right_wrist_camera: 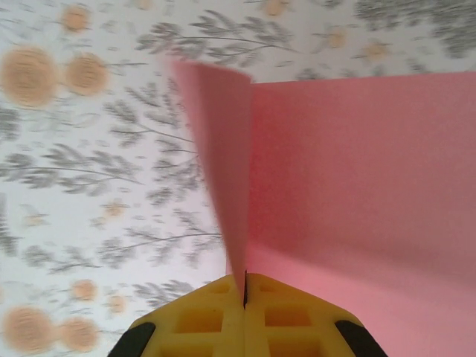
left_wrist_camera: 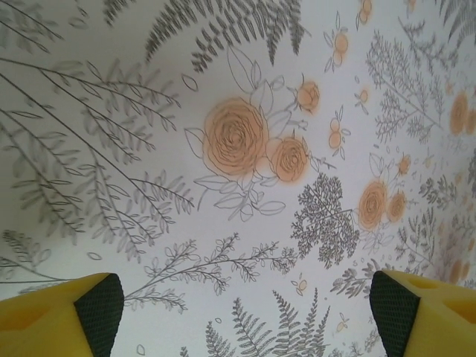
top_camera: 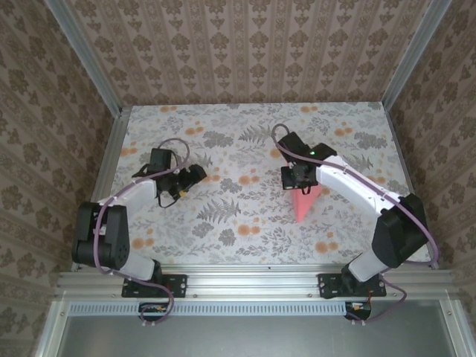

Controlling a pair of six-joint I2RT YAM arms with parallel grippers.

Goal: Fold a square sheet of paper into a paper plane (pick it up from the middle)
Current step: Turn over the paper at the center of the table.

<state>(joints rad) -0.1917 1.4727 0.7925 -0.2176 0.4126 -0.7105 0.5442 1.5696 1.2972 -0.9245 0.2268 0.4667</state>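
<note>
1. Presently, the right gripper [top_camera: 296,177] [right_wrist_camera: 245,288] is clenched, its jaws pressed flat together on a raised fold of the paper plane [top_camera: 305,201] [right_wrist_camera: 357,186].
2. The paper plane is held up above the 3 o'clock side of the table [top_camera: 223,223], its tip pointing to 6 o'clock and its wide end under the gripper.
3. The left gripper [top_camera: 181,181] [left_wrist_camera: 245,306] is released at the 9 o'clock side. Its jaws stand wide apart with nothing between them but flowered tabletop, well apart from the plane.

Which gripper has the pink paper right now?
The right gripper: its jaws are shut on a fold of the paper plane. The left gripper hangs open above the flowered tabletop, holding nothing.
</note>
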